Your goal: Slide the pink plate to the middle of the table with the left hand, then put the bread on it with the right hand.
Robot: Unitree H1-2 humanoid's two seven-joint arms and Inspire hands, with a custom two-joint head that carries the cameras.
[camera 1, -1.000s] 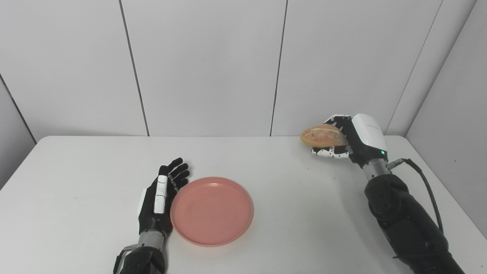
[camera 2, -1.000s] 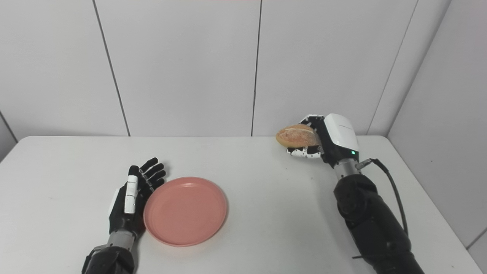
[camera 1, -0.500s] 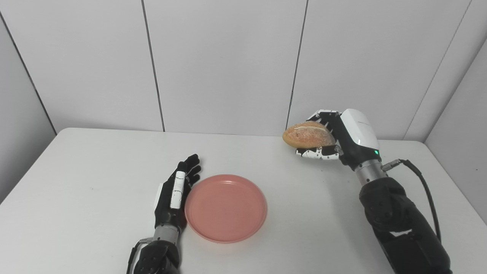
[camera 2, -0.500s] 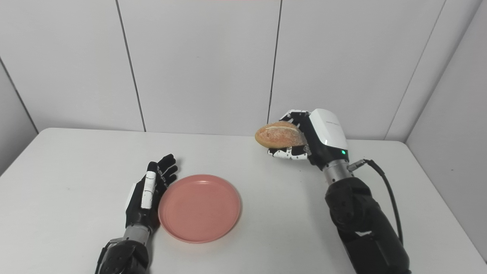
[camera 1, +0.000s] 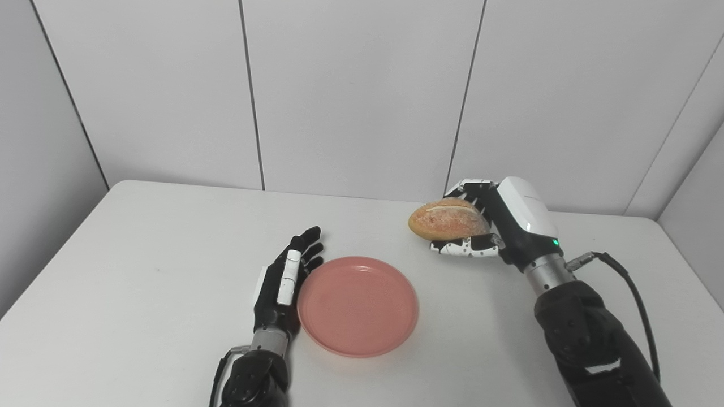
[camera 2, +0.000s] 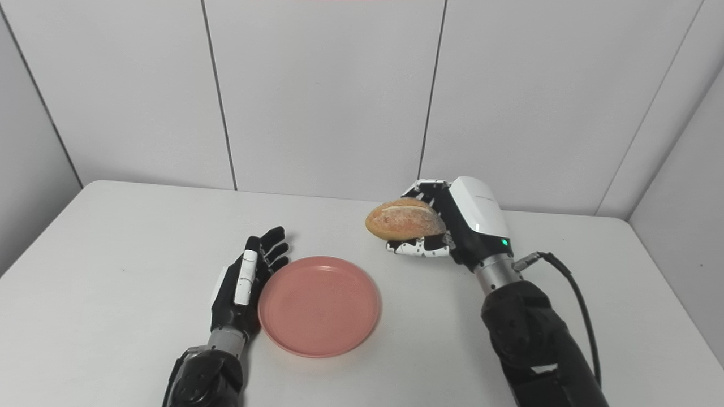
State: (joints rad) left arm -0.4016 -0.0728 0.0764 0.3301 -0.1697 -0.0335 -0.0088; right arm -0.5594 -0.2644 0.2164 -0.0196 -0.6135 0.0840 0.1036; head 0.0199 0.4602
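The surface [camera 1: 141, 254] is a plain white tabletop with rounded corners, set against pale wall panels at its 12 o'clock edge and at both sides. A few small dark specks mark it. One pink plate [camera 1: 357, 305] lies flat on it, round and shallow with a raised rim, a little toward 6 o'clock of the middle, and nothing is in it. At the plate's 9 o'clock side the left hand [camera 1: 283, 282] rests on the surface, edge down, fingers straight and pointing toward 12 o'clock, close against the plate's rim. A faint shadow falls on the surface toward 3 o'clock.
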